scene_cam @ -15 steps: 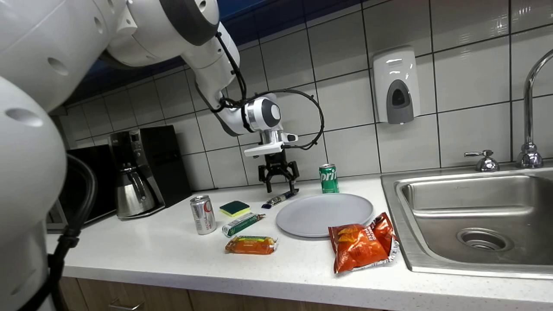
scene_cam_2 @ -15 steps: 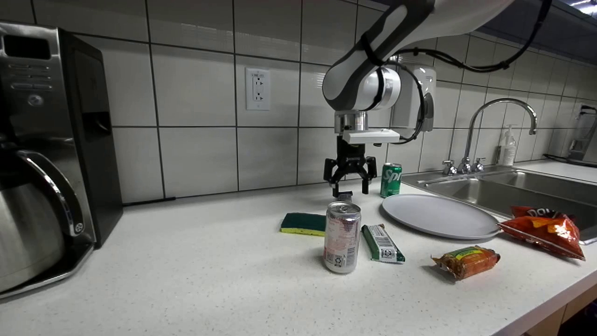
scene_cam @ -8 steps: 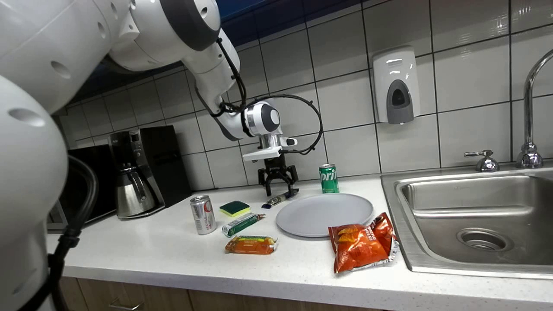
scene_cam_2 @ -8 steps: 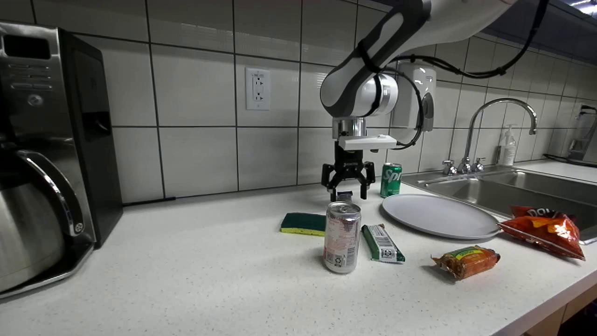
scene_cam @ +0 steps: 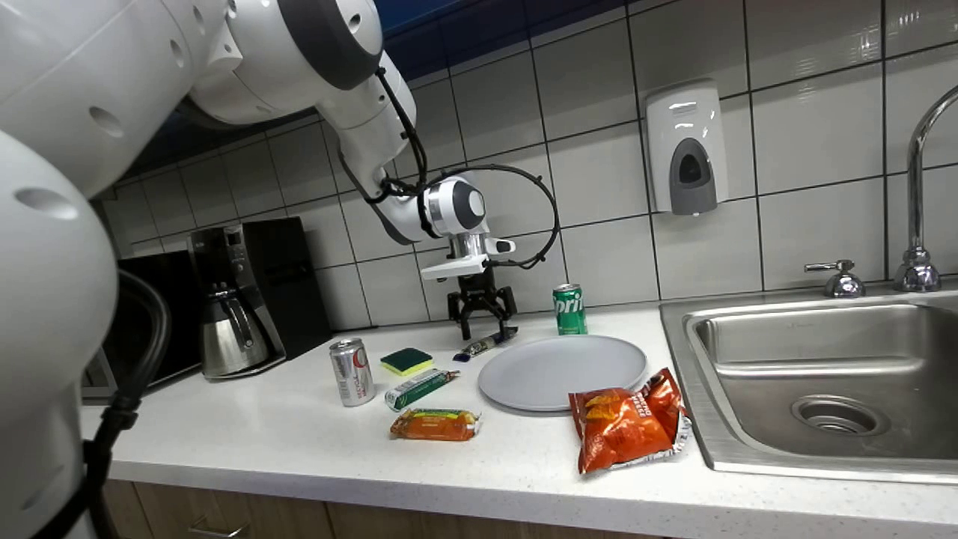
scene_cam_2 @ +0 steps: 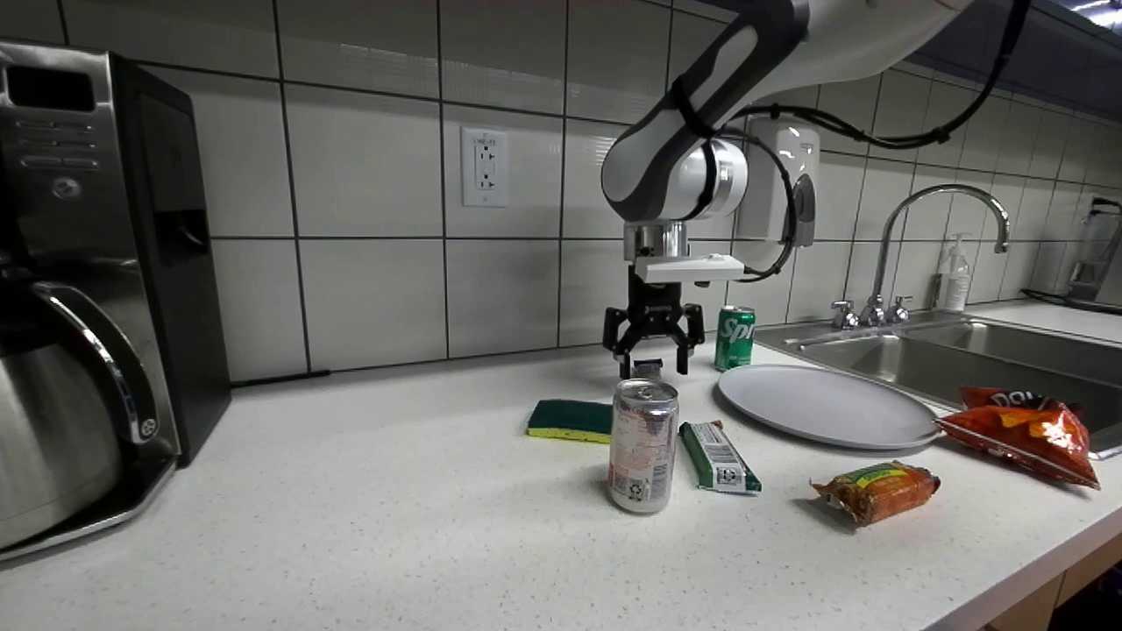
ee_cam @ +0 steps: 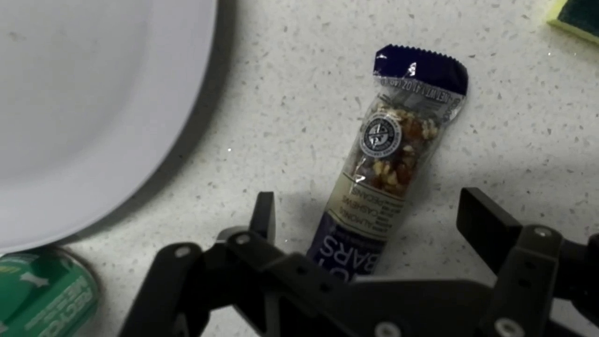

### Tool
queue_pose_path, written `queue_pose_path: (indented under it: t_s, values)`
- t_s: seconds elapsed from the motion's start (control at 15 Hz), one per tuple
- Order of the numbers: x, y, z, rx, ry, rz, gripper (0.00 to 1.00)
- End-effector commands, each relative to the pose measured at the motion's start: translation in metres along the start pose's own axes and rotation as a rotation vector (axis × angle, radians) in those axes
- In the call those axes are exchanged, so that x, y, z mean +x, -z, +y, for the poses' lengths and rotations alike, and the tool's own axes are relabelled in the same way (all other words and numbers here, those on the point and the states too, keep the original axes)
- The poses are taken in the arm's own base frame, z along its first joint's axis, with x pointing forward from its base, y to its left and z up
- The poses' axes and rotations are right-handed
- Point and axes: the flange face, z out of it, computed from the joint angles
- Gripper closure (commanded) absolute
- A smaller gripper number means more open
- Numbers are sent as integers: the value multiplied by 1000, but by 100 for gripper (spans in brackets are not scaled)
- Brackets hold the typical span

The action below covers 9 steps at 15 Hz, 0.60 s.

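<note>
Since you seem to be lining up a pinch, read the wrist view from the left: the plate point(ee_cam: 117, 131) comes first, near the tool point(ee_cam: 367, 213), so descend straight and keep clear of its rim. Next, the nut bar point(ee_cam: 386, 164) lies on the speckled tabletop point(ee_cam: 281, 117) between plate and sponge point(ee_cam: 579, 18), beneath your tool, whose jaws stand wide with nothing gripped. It looks nearly centred but slants across the gap; a small wrist turn should set the jaws square to its long sides. Get low without pressing into the tabletop, then close gently.

For textures, again from the left: the Sprite can point(ee_cam: 47, 292) is a smooth, upright metal cylinder, likely easy to tip. The plate is round and dull pale grey, with a broad rim. The nut bar is a slim oblong, lumpy nuts showing through clear glossy film, with a cream-and-purple label and a flat, serrated end; expect a firm core in a slippery wrapper. Last comes the sponge, only a corner in the wrist view: yellow foam topped by a rough-looking dark-green scouring face.
</note>
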Motion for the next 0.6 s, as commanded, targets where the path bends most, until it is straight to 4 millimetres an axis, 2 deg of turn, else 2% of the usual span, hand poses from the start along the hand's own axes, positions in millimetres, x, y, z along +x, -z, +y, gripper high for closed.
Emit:
queue_pose_path:
  t_s: [0.0,0.4,0.47,0.53]
  values:
    - [3,6,-2,2,-23,10,0]
    - [2,6,-4,-1,-19,9,1]
    - [2,5,-4,-1,-18,9,26]
    - [2,5,-4,-2,-17,9,26]
